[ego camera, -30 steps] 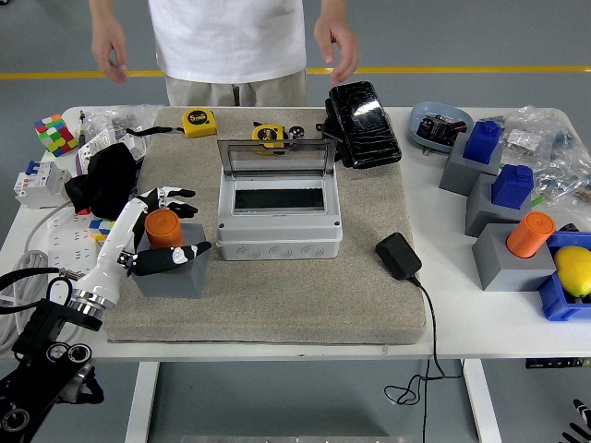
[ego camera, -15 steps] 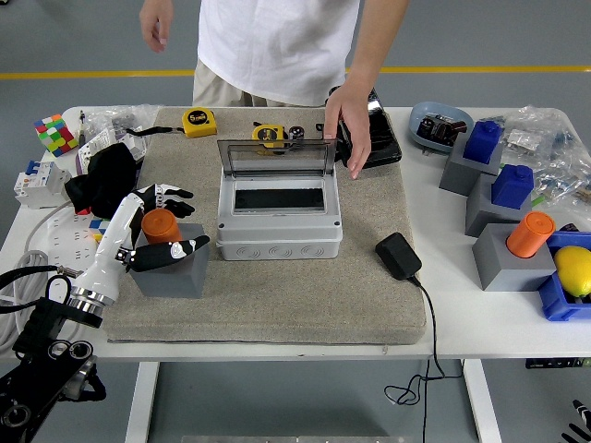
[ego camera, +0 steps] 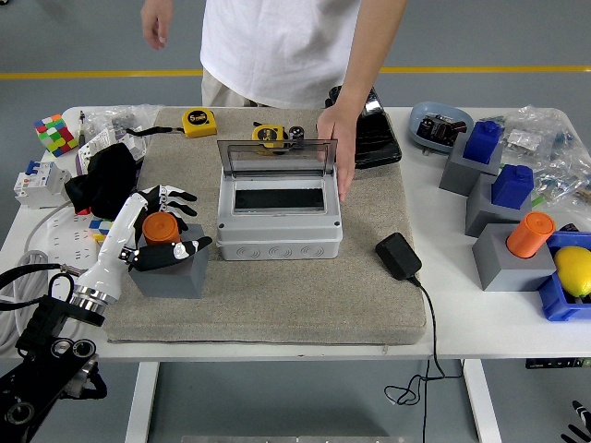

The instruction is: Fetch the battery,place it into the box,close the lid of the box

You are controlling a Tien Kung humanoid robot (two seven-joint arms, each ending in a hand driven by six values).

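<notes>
The orange cylindrical battery (ego camera: pixel 162 228) stands upright in a grey block (ego camera: pixel 174 270) on the left of the mat. My left hand (ego camera: pixel 187 221) is closing around it, fingers (ego camera: pixel 172 196) behind it and thumb in front. The grey box (ego camera: pixel 279 226) sits mid-mat with its clear lid (ego camera: pixel 275 157) standing up. A person's hand (ego camera: pixel 338 148) rests against the lid's right edge. My right hand (ego camera: pixel 580 423) barely shows at the lower right corner.
A black pouch (ego camera: pixel 369 129) lies behind the box and a black adapter (ego camera: pixel 398 255) with its cable to the right. Two yellow tape measures (ego camera: pixel 199 121) sit at the back. Grey blocks with blue and orange pieces (ego camera: pixel 530 234) stand at right, black cloth (ego camera: pixel 109 180) at left.
The person's hand slid from the black pouch down to the lid's right edge. My left hand shifted slightly around the battery.
</notes>
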